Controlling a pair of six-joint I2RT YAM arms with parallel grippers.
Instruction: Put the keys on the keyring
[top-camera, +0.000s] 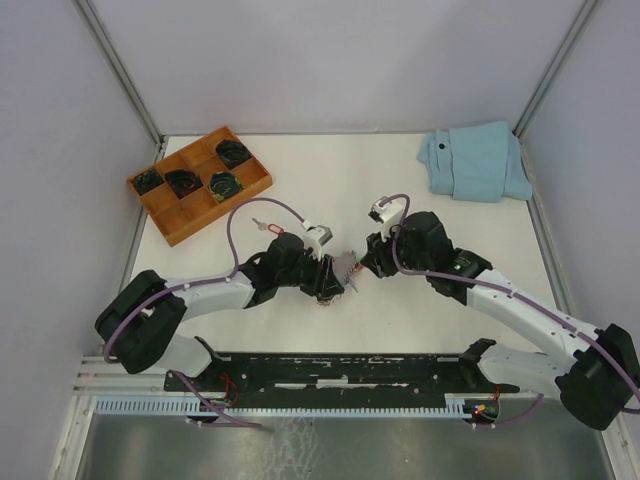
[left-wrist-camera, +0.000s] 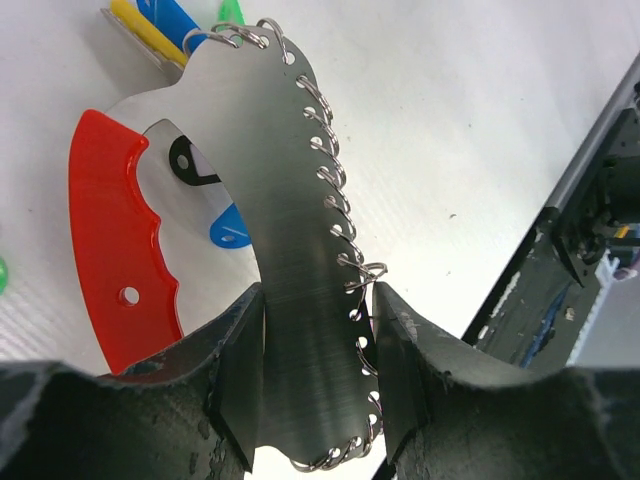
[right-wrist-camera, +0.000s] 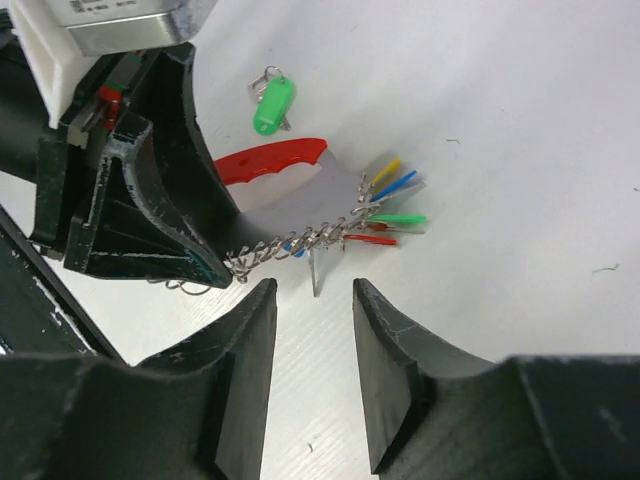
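My left gripper (left-wrist-camera: 318, 300) is shut on the keyring (left-wrist-camera: 290, 200), clamping its grey metal plate edged with small wire rings. The keyring's red curved band (left-wrist-camera: 115, 240) and blue and yellow tags (left-wrist-camera: 165, 20) stick out beyond the jaws. My right gripper (right-wrist-camera: 315, 295) stands open just in front of the ring row, nothing between its fingers. A thin silver key blade (right-wrist-camera: 316, 270) hangs from the rings right before it. A green-tagged key (right-wrist-camera: 272, 105) lies on the table past the red band. A red-tagged key (top-camera: 265, 226) lies beside the left arm.
A wooden tray (top-camera: 160, 205) with dark coiled items sits at the back left. A folded light-blue cloth (top-camera: 478, 160) lies at the back right. Both grippers (top-camera: 352, 265) meet at the table's middle, close to each other.
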